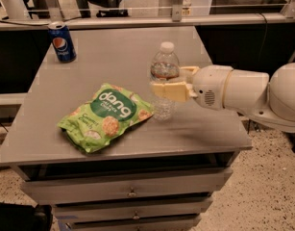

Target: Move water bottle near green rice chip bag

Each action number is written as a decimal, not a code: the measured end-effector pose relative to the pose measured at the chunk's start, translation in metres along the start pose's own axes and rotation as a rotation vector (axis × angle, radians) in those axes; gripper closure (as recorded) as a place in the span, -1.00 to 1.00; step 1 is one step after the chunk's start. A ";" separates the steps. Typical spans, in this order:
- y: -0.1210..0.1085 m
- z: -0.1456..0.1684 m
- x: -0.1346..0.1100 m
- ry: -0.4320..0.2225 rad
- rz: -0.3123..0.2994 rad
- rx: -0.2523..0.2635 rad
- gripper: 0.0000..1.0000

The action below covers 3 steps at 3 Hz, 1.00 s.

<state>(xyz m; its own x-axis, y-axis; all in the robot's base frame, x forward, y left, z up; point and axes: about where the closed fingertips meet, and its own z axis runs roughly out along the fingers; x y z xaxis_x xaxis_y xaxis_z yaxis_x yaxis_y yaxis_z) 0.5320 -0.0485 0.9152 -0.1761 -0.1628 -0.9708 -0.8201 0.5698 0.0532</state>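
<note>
The water bottle is clear with a white cap and a dark label band. It stands upright on the grey table, just right of the green rice chip bag, almost touching the bag's right edge. The bag lies flat at the front middle of the table, with white "dang" lettering. My gripper reaches in from the right on a white arm. Its cream fingers are shut around the bottle's middle.
A blue Pepsi can stands at the table's back left corner. The table has drawers below its front edge. A black counter with a metal rail runs behind the table. Speckled floor lies at the right.
</note>
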 end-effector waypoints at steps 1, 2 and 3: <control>-0.007 -0.003 0.000 0.017 -0.034 0.017 1.00; -0.007 -0.004 0.001 0.019 -0.040 0.020 1.00; -0.008 -0.005 0.002 0.026 -0.051 0.023 0.67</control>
<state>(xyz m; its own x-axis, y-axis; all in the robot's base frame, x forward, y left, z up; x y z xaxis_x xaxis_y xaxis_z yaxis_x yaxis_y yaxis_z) 0.5354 -0.0575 0.9144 -0.1488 -0.2124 -0.9658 -0.8158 0.5783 -0.0015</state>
